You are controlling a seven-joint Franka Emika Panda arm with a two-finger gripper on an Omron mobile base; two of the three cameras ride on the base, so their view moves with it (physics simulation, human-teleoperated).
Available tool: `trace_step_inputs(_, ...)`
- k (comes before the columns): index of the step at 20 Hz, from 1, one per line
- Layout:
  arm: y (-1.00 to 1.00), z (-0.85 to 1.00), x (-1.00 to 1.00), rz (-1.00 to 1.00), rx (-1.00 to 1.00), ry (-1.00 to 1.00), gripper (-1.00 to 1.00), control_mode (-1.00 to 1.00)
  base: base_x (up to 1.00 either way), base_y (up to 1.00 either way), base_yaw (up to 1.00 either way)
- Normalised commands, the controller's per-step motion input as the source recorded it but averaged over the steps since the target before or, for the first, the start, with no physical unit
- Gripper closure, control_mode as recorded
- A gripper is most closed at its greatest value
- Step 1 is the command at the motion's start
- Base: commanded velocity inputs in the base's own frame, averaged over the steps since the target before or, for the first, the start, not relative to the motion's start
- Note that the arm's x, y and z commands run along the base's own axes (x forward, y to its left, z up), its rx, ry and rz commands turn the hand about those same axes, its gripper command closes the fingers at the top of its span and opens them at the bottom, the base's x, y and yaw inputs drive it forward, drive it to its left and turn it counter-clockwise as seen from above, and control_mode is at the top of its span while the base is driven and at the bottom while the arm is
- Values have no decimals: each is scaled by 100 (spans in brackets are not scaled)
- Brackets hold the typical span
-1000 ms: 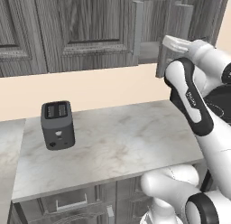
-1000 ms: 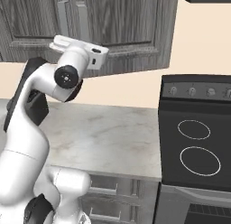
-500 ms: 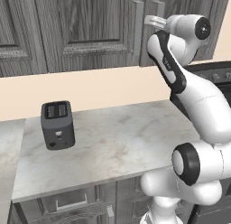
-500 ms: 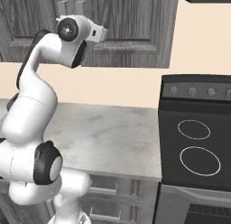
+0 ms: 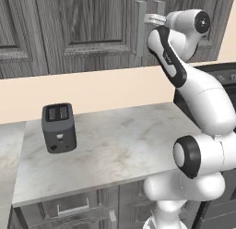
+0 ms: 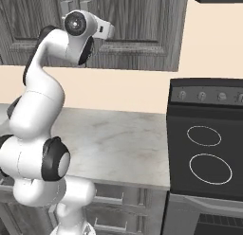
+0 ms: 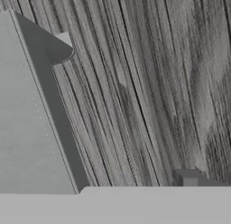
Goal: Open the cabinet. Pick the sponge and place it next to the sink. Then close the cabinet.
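Grey marble counter (image 5: 124,145) with a black toaster (image 5: 59,127) standing at its left; black stove (image 6: 209,149) adjoins its right end. Beige wall behind. Cabinet (image 5: 87,29) above, both doors shut. Gripper (image 5: 151,18) raised right against the silver bar handles (image 5: 140,27); finger spread cannot be told. Hand view: wood grain close up, handle (image 7: 31,123) beside it.

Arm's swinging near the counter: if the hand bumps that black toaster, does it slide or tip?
The toaster looks blocky, with a broad flat base on the smooth marble counter, so a low push would probably slide it. It stands taller than it is deep, so a knock near its top might tip it. It sits apart from the hand, up at the cabinet handles.
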Motion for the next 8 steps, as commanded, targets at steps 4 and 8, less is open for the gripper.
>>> trace_step_inputs(4,0,-25,60,0,0,-11,-100,-100,0,0,0)
trace_step_inputs(8,0,-25,52,0,0,-15,-100,-100,0,0,0)
